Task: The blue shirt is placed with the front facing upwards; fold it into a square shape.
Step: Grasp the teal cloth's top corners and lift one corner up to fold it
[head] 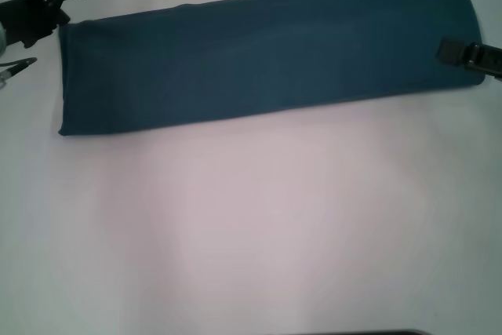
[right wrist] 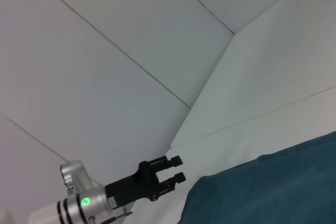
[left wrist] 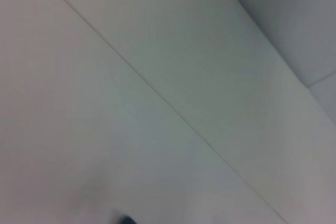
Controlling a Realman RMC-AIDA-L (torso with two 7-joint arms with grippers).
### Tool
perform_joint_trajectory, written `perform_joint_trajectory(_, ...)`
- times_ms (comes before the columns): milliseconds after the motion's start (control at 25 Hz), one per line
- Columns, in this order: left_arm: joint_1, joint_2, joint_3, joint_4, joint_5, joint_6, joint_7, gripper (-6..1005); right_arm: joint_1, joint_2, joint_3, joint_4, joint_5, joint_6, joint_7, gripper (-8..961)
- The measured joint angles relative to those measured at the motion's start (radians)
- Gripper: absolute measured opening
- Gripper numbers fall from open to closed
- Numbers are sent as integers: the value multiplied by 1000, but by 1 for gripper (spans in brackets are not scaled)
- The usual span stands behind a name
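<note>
The blue shirt (head: 267, 56) is laid across the far part of the white desk (head: 251, 225) as a long narrow band, plain side up, so the lengthwise folds appear done. Folding end to end into a square is judged to remain. The left end effector (head: 55, 1) is held open just off the band's left end. The right end effector (head: 463, 52) sits at the right end; whether the cloth is gripped cannot be told.

Bench: we see a white bench (head: 251, 233), plain and flat.
On it: the blue shirt (head: 267, 56), folded into one long band, lying slightly slanted across the far part.
</note>
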Motion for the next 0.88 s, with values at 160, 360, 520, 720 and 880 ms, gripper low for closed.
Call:
perform_joint_trajectory(160,65,16,-7,-42,-1,201,-42,579,1,0,2,-2,1,0,2,945)
perform_joint_trajectory(360,106,9,-5,-38,5,223,-43,579,2,-1,2,-1,1,4,3,945)
perform_joint_trajectory(520,113,7,1,-23,15,183,-37,578,5,-5,1,0,1,5,4,945)
perform_joint_trajectory(720,92,16,-3,30,42,156,-37,578,6,-6,1,1,1,5,8,945)
perform_joint_trajectory(880,93,17,-7,34,43,153,-35,577,6,-7,2,1,1,5,16,945)
